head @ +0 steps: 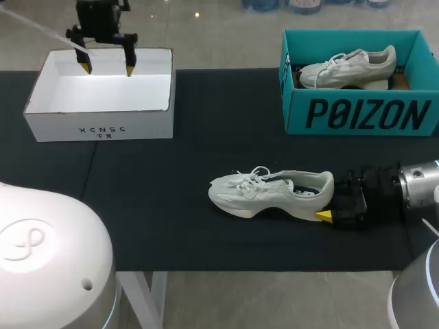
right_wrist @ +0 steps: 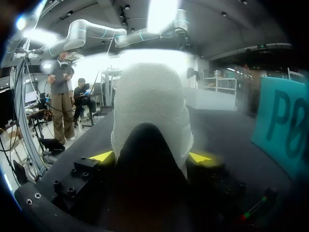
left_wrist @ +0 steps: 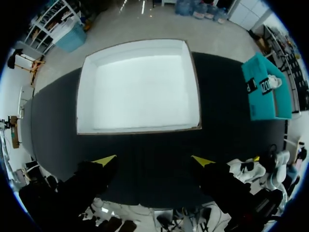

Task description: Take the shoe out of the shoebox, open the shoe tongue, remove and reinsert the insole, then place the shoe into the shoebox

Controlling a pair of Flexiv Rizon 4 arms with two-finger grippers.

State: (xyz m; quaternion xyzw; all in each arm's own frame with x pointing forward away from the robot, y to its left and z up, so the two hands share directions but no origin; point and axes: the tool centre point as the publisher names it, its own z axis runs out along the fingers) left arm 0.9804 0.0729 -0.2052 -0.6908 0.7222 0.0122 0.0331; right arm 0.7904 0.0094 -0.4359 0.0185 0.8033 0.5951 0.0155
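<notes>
White mesh and a pale sole made up the shoe (head: 271, 194), which stood upright on the black mat (head: 171, 226) near the middle of the table, toe toward my left and heel toward my right. Its laces sat loose over the tongue, and the dark lining of the opening faced the camera in the head view.

My right gripper (right_wrist: 150, 157) came in low from the right and was closed on the shoe's heel. In the right wrist view the heel filled the space between the two yellow tips, each tip pressed against one side of it. Only one yellow fingertip (head: 324, 215) showed in the head view, at the lower edge of the heel.

My left gripper (head: 106, 67) hung over the far rim of the white shoebox (head: 99, 129) at the table's far left, fingers spread wide and gripping nothing. The left wrist view looked straight down into that box.

At the far right stood a teal shoebox (head: 363, 113) – well apart from the shoe on the mat – with a second shoe (head: 350, 68) of the same pale kind lying inside it.
</notes>
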